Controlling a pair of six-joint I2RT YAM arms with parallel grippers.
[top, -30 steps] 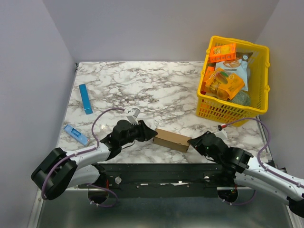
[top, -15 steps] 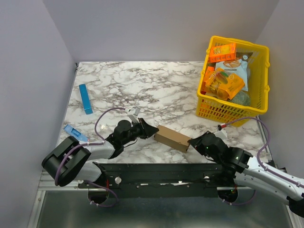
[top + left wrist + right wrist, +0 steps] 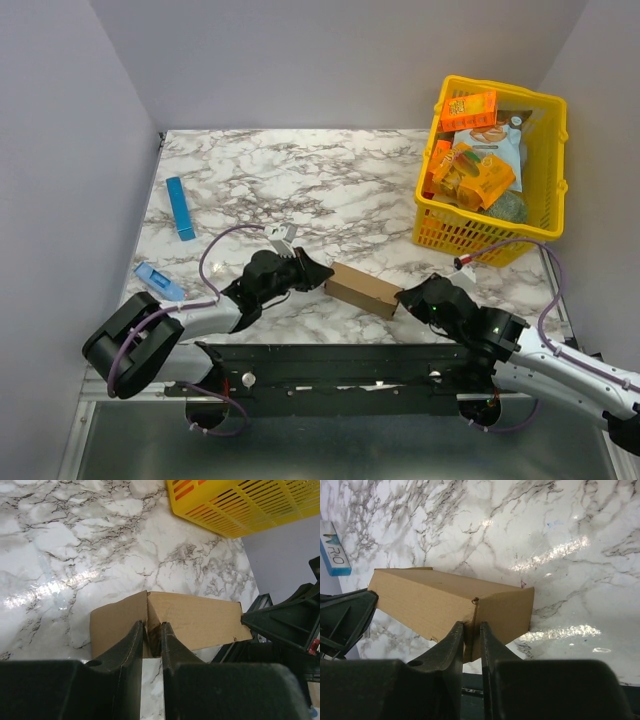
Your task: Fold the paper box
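Observation:
The paper box (image 3: 362,289) is a small brown closed carton held up above the table near its front edge, between my two grippers. My left gripper (image 3: 322,278) is shut on its left end. In the left wrist view the fingers (image 3: 136,636) pinch the cardboard edge where two faces of the box (image 3: 200,619) meet. My right gripper (image 3: 403,297) is shut on the right end. In the right wrist view its fingertips (image 3: 486,634) clamp the corner seam of the box (image 3: 425,600). Each wrist view shows the other gripper at the box's far end.
A yellow basket (image 3: 545,215) with orange snack boxes and bags stands at the back right, its wall (image 3: 235,505) showing in the left wrist view. A slim blue bar (image 3: 180,208) and a small blue packet (image 3: 158,282) lie at the left. The black mounting rail (image 3: 330,365) runs along the near edge.
My left gripper has closed on the box's left end and its arm has shifted. The right gripper's jaws have narrowed on the right end. The box has barely moved.

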